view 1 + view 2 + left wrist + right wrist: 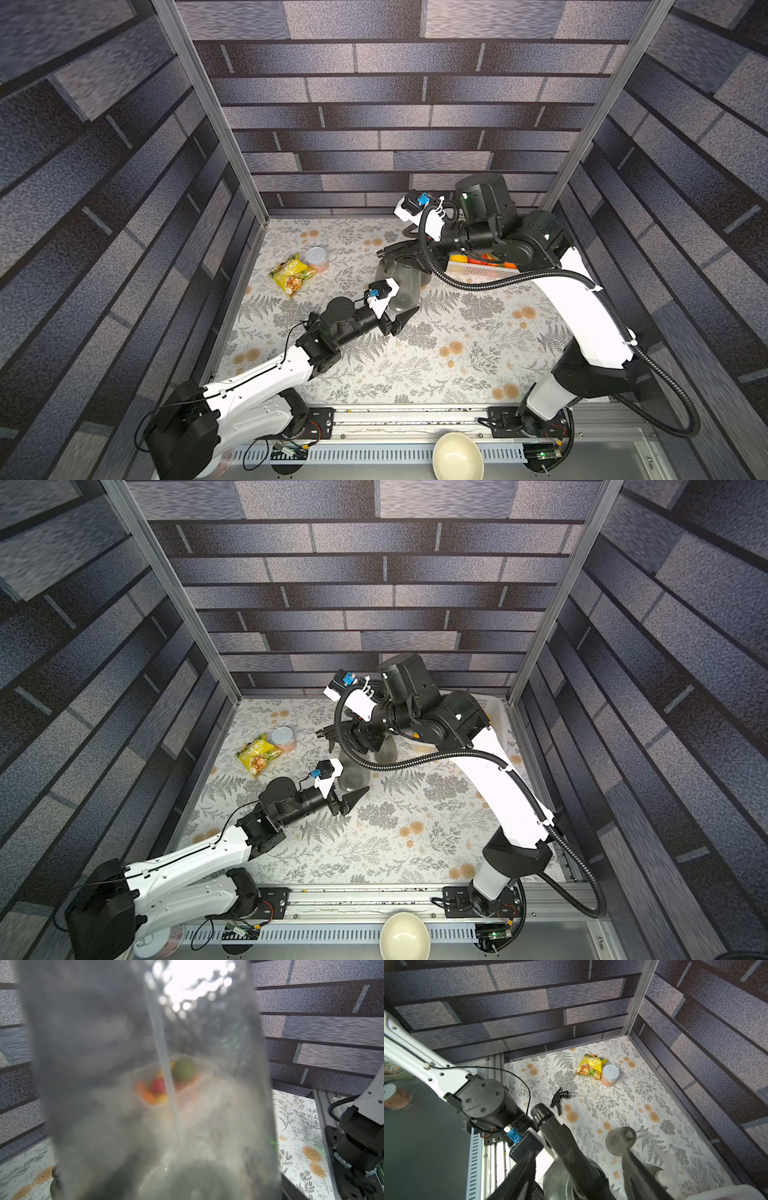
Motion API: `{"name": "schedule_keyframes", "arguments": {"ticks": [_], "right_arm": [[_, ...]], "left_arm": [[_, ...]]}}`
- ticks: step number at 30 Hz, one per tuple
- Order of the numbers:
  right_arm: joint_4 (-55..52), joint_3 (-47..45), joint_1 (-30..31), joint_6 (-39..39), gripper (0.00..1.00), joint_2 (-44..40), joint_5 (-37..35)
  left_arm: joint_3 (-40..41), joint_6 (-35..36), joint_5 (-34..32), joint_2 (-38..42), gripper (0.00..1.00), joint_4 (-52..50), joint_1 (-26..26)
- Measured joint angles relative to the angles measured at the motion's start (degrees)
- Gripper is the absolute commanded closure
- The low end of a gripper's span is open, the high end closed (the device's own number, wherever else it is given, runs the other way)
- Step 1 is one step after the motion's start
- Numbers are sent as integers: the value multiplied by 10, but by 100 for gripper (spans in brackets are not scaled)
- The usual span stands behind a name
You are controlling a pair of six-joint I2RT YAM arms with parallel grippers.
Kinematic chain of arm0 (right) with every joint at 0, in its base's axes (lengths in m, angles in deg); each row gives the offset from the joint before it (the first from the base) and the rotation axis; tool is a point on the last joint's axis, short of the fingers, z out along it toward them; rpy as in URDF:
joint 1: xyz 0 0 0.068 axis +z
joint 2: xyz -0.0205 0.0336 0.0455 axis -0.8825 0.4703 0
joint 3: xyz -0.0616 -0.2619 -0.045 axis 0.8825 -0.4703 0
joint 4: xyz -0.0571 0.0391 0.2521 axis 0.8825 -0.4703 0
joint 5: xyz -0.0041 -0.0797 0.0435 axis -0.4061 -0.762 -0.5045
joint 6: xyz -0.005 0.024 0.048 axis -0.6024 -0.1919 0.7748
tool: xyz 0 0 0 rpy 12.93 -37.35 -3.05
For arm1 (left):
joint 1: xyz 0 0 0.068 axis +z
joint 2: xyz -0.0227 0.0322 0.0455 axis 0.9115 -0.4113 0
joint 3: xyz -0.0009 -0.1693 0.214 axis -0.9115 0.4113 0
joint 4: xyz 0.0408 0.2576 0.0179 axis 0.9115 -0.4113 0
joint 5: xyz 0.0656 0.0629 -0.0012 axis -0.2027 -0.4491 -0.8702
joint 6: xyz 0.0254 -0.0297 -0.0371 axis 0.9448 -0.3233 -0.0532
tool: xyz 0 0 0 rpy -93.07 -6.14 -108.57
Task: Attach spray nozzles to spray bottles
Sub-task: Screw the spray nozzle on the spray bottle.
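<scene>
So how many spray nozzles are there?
3. A black nozzle lies loose on the table; a second black nozzle sits on the held bottle, inside the right gripper; a pale nozzle, blurred, stands near the open bottle. More could be hidden.

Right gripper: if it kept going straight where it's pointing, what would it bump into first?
Most likely the black spray nozzle. It sits between the open fingers of the right gripper, on top of the grey spray bottle. Depth is hard to judge here.
</scene>
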State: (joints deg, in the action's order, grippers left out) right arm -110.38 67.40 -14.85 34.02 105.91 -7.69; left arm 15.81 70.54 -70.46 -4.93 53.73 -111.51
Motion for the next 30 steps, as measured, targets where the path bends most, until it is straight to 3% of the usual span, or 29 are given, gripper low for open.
{"name": "schedule_keyframes", "arguments": {"ticks": [9,14,20,30], "right_arm": [[-25,7,0,-14,74,14,24],[-5,-16,-6,-10,83,9,24],[37,-69,-6,-3,89,-17,23],[255,-302,-6,77,92,-167,9]], "left_arm": [[-1,0,4,7,25,-4,0],[-1,0,8,7,25,-9,0],[0,-2,8,7,25,-17,1],[0,-4,17,7,25,5,1]]}}
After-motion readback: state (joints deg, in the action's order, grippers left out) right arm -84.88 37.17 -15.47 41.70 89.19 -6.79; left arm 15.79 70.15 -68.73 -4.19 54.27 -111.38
